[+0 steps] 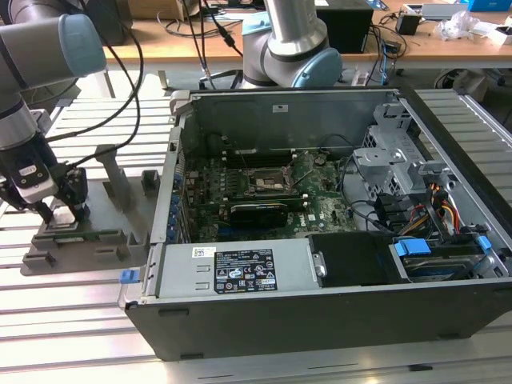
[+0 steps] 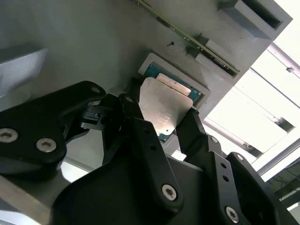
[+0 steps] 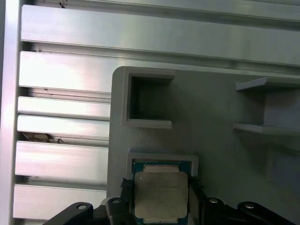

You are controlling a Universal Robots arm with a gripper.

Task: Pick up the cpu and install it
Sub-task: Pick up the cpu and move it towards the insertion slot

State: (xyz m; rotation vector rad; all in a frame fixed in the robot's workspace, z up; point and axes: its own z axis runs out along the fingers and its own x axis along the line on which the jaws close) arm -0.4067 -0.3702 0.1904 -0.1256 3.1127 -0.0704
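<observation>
Hanging over the grey holder (image 1: 104, 240) at the exterior view's left, the pincer (image 1: 64, 216) is bracketing the cpu (image 3: 161, 194) directly beneath, clenched on it.

Location type: a robotics laboratory set up for computer assembly work.

Indicators:
- Two jointed robot arms, the near arm (image 1: 40, 56) at the exterior view's left and the rear arm (image 1: 292, 40) behind the case.
- A tabletop (image 1: 64, 320) of slotted aluminium profiles.
- An open computer case (image 1: 320, 304) lying on its side, with the motherboard (image 1: 264, 188) exposed.
- A grey parts fixture (image 1: 112, 200) beside the case.
- Behind these, a wooden tabletop (image 1: 384, 44) carrying loose cables (image 1: 184, 28) and crumpled white material (image 1: 460, 24).
</observation>
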